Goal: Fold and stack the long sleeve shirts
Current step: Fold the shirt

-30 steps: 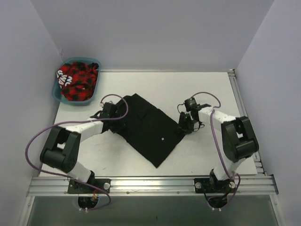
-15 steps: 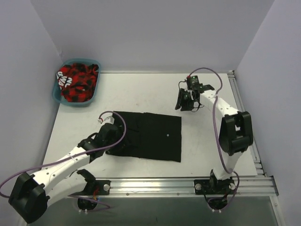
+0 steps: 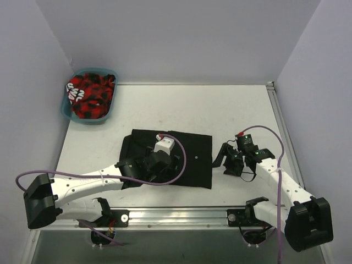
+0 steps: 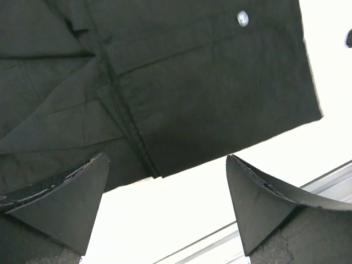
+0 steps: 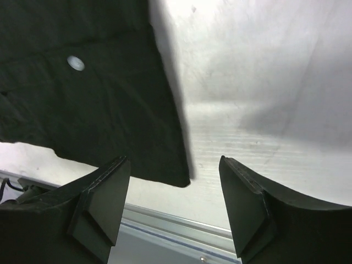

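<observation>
The table (image 3: 165, 104) carries one black shirt (image 3: 197, 165), laid flat at the near middle as a rough rectangle, its near edge running beside the front rail. The left end of the shirt looks less tidy, with some cloth bunched there. A teal basket (image 3: 94, 70) is set at the far left corner, well apart from the shirt, and is filled with red-and-black cloth (image 3: 91, 96). The left gripper (image 4: 166, 158) is held over the near edge of the shirt with its jaws spread wide and nothing between them. The right gripper (image 5: 174, 159) is held above the near right corner of the shirt, its jaws likewise parted and empty. A pale button (image 4: 242, 18) is visible on the upper layer, near the right edge. The step in hand is judged to be a fold of this shirt, with neither gripper holding cloth. For the next move, an edge or corner must be pinched cleanly through a single layer, and the bunched left end should be squared before stacking.
</observation>
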`<state>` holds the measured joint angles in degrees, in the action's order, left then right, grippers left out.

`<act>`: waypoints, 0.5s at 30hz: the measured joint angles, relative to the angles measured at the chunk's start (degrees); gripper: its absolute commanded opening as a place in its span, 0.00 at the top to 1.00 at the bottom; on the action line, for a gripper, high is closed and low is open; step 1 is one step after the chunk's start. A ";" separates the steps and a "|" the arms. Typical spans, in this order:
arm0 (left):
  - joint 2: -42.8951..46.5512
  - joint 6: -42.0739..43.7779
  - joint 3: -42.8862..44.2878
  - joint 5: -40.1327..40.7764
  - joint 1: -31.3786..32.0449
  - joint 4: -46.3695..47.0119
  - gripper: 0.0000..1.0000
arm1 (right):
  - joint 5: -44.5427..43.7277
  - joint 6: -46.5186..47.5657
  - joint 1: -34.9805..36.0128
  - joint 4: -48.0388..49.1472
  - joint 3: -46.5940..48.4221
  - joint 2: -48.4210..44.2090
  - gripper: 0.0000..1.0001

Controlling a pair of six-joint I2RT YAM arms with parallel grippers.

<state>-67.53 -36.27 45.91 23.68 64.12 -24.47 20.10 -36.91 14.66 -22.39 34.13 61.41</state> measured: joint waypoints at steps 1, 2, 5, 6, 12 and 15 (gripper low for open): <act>-0.76 1.33 0.00 0.33 0.76 0.31 0.02 | 0.70 -1.38 0.02 1.09 -2.25 -0.90 0.35; -1.42 2.75 0.00 0.50 1.49 1.03 0.03 | 1.51 -2.56 0.04 2.32 -4.68 -1.68 0.35; -2.54 6.14 0.00 0.59 2.95 3.61 0.03 | 3.34 -5.64 0.55 5.95 -9.51 -1.81 0.36; -2.93 7.23 0.09 0.61 3.32 4.44 0.03 | 3.56 -6.56 0.92 6.97 -10.62 -1.44 0.36; -7.23 13.42 1.60 0.00 6.05 9.75 0.03 | 6.23 -9.90 3.85 14.82 -11.89 2.69 0.36; -9.22 15.82 1.60 -0.98 7.02 12.41 0.03 | 7.43 -11.32 5.25 19.06 -11.45 5.81 0.47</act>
<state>-76.75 -20.45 47.51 22.70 71.13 -12.05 27.53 -48.23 19.90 -3.33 22.68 67.22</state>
